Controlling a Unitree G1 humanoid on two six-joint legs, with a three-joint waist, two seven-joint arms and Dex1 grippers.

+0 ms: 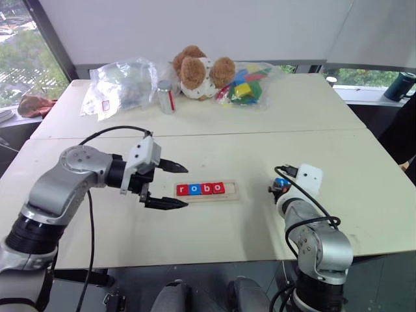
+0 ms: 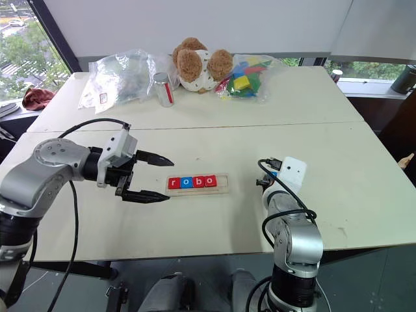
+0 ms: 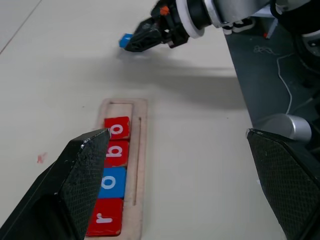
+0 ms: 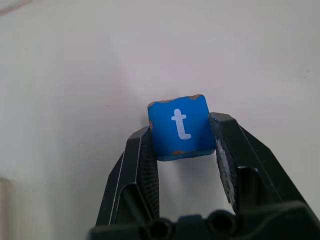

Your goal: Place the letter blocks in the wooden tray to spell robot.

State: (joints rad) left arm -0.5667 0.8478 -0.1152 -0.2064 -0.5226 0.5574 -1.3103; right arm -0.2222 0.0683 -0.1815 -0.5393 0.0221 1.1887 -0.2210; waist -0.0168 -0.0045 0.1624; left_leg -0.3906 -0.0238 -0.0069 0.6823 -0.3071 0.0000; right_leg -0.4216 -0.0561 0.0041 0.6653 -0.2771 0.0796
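The white table (image 1: pixel 364 162) has bare room around the wooden tray (image 1: pixel 207 190), whose slot holds red r, blue o, red b and red o, its right end free. The left gripper (image 1: pixel 174 185) hangs released beside the tray's left end. The right gripper (image 4: pixel 184 145), mostly hidden behind its wrist from above, grasps the blue t block (image 4: pixel 180 126) over the table right of the tray.

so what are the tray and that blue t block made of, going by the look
The wooden tray: pale unpainted wood, matte, with faint grain and a routed groove beside the slot.

The blue t block: probably painted wood, since brownish bare patches show at its chipped corners under glossy blue paint; the white letter looks printed or painted on. It sits between the right claw's fingers, which look like black textured plastic or rubber.
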